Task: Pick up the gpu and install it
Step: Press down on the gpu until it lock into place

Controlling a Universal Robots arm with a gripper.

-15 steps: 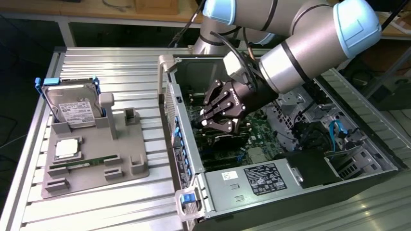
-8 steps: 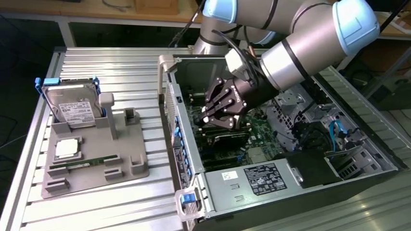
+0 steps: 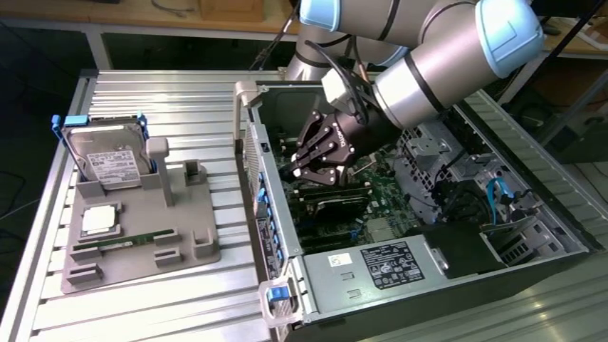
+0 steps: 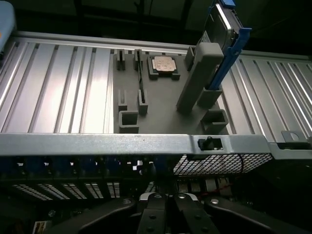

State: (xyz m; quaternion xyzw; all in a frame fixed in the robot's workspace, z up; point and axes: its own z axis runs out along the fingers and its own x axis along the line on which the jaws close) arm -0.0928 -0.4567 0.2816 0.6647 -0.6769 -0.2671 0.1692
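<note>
my gripper (image 3: 321, 169): clenched, inside the open computer case (image 3: 532, 214) | gpu (image 3: 334, 200): just below my fingertips, seated on the motherboard (image 3: 385, 192); gray parts holder (image 3: 142, 235): well apart, outside the case

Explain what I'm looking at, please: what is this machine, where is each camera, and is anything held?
It is one robot arm with a pincer at its tip. The exterior view looks down from off the arm. The wrist view rides on the arm and looks past the pincer, over the computer case's wall. The pincer is shut, low inside the open case, just above a dark card, likely the gpu. Whether it grips the card I cannot tell. On the slatted table a grey holder carries a hard drive, a processor chip and a green memory stick.
</note>
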